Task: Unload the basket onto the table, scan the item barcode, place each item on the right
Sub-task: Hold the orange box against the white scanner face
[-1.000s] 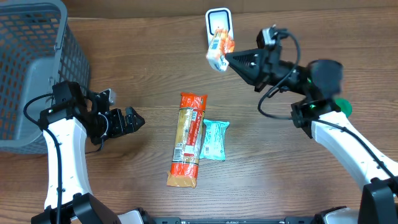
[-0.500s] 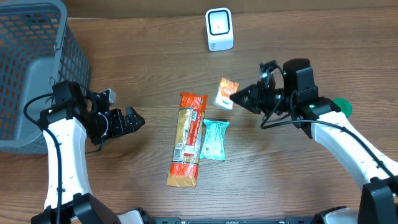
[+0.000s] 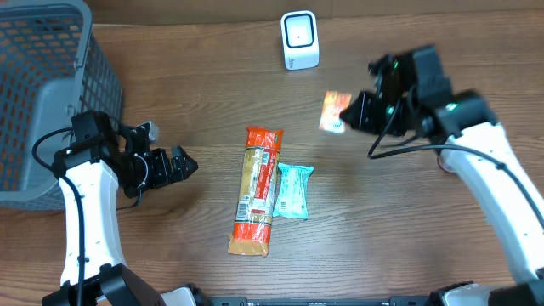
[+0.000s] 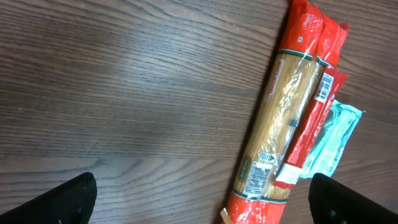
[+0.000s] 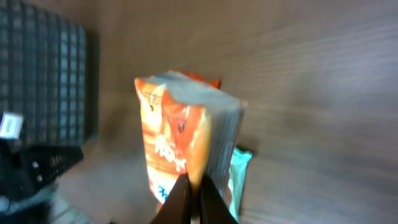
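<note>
A: So, where do we have the item?

B: Our right gripper (image 3: 350, 114) has its jaws pressed together on one edge of the orange snack packet (image 3: 333, 111). The packet hangs in the air over the table (image 3: 195, 85), off to the right of the scanner (image 3: 299, 40) and apart from it.

A: Why do we pinch it by the edge?

B: We judge that this leaves the broad faces bare, so a barcode can be turned toward the scanner's window. We cannot make out the barcode itself, because the packet is blurred in both views.

A: And our left gripper (image 3: 174, 163)?

B: It is spread wide and holds nothing, between the basket (image 3: 93, 76) and the long pasta packet (image 3: 257, 189). We take it to be parked out of the way, facing the items not yet picked up. The pasta packet and the teal packet (image 3: 292, 190) lie touching, side by side, in mid-table where either arm could reach them.

A: What does the next move call for?

B: We'd say it means bringing the packet's coded face squarely before the scanner. The risk we see is that so thin a grip could slip.
</note>
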`<state>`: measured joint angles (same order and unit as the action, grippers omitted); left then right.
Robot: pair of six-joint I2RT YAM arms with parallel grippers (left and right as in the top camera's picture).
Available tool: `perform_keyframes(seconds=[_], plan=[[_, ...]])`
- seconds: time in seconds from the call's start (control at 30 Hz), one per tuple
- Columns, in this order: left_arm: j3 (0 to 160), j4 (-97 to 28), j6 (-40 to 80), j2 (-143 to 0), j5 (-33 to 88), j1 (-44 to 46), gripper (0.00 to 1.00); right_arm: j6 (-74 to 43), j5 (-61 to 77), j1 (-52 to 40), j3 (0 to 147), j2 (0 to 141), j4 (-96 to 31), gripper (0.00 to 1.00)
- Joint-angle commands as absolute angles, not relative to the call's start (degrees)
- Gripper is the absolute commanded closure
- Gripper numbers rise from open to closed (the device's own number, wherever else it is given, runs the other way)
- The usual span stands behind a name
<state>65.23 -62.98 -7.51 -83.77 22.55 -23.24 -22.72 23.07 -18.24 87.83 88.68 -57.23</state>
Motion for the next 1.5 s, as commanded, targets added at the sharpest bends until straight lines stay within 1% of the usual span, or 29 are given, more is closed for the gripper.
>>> perform_keyframes(seconds=[0.0, 0.17, 0.3, 0.37, 0.47, 0.67, 0.77, 0.93, 1.07, 1.47], plan=[[65.23, -62.89, -8.38, -84.01, 23.40, -22.85, 0.01, -18.50, 14.46, -19.97, 98.13, 89.93, -62.54, 0.97], [65.23, -62.89, -8.38, -84.01, 23.38, -22.85, 0.00, -14.68, 8.21, -22.83, 113.65, 95.26, -70.91, 0.96], [65.23, -62.89, -8.38, -84.01, 23.38, -22.85, 0.01, -14.28, 0.95, -25.32, 122.48, 101.01, -73.25, 0.97], [65.23, -62.89, -8.38, -84.01, 23.40, -22.85, 0.01, -12.73, -0.10, -26.06, 124.90, 104.09, -73.17, 0.97], [65.23, -62.89, -8.38, -84.01, 23.38, -22.85, 0.00, -11.53, -2.20, -26.61, 125.32, 107.98, -69.38, 0.96], [65.23, -62.92, -8.38, -84.01, 23.38, -22.85, 0.00, -4.29, -11.92, -27.73, 125.32, 115.74, -60.12, 0.96], [65.23, -62.89, -8.38, -84.01, 23.40, -22.85, 0.00, -3.97, -15.44, -28.01, 125.32, 119.15, -57.14, 0.96], [65.23, -62.89, -8.38, -84.01, 23.38, -22.85, 0.01, -3.99, -16.95, -28.08, 125.14, 123.46, -51.35, 0.96], [65.23, -62.89, -8.38, -84.01, 23.40, -22.83, 0.00, -3.90, -23.90, -28.75, 125.08, 126.21, -45.69, 0.96], [65.23, -62.89, -8.38, -84.01, 23.40, -22.85, 0.01, 17.34, -37.80, -31.44, 124.88, 136.53, -29.80, 0.96]])
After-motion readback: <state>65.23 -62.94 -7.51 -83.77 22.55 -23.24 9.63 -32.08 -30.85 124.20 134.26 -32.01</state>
